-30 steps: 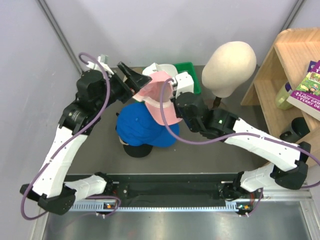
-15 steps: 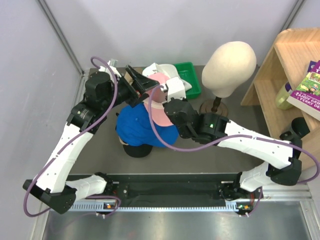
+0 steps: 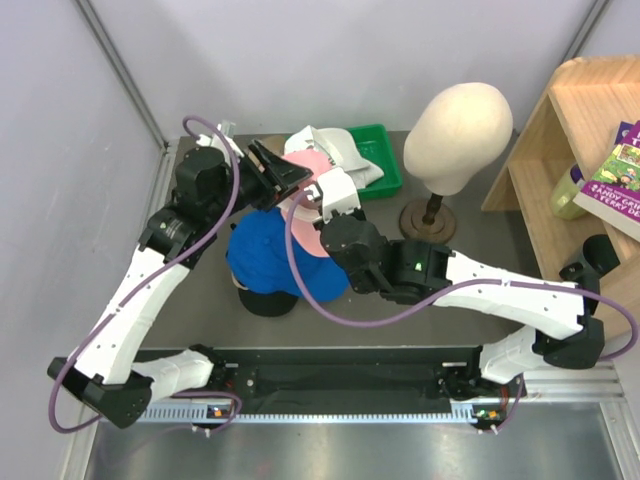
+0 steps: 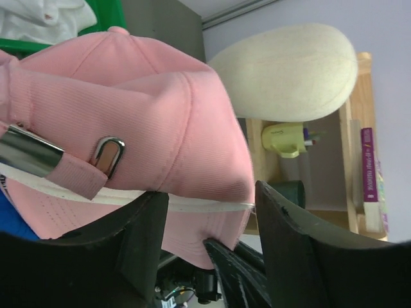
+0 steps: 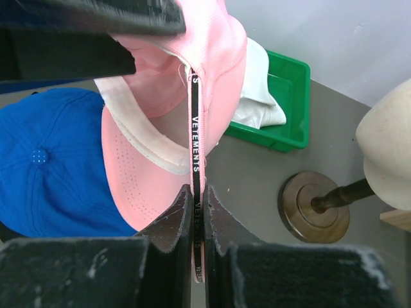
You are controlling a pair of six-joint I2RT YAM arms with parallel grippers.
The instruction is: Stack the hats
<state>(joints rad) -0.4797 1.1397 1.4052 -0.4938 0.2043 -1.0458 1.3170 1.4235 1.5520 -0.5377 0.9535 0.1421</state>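
Observation:
A pink hat (image 3: pixel 312 166) hangs between both grippers above a blue hat (image 3: pixel 265 255), which lies on a black hat (image 3: pixel 266 301). My right gripper (image 5: pixel 198 192) is shut on the pink hat's black lettered strap (image 5: pixel 194 128). The pink brim's underside (image 5: pixel 144 173) faces the right wrist camera, with the blue hat (image 5: pixel 45 173) beside it. My left gripper (image 4: pixel 209 192) stands with its jaws apart around the rear rim of the pink hat (image 4: pixel 128 109); the rim fills most of the gap. A white hat (image 3: pixel 338 150) lies in a green bin (image 3: pixel 386 165).
A cream mannequin head (image 3: pixel 460 122) on a round wooden base (image 3: pixel 425 216) stands right of the bin. At the far right is a wooden shelf (image 3: pixel 560 120) holding a book (image 3: pixel 615 175) and a pale bottle (image 3: pixel 568 192).
My left gripper moved right onto the pink hat's rear rim and its jaws narrowed. My right gripper carried the hat left.

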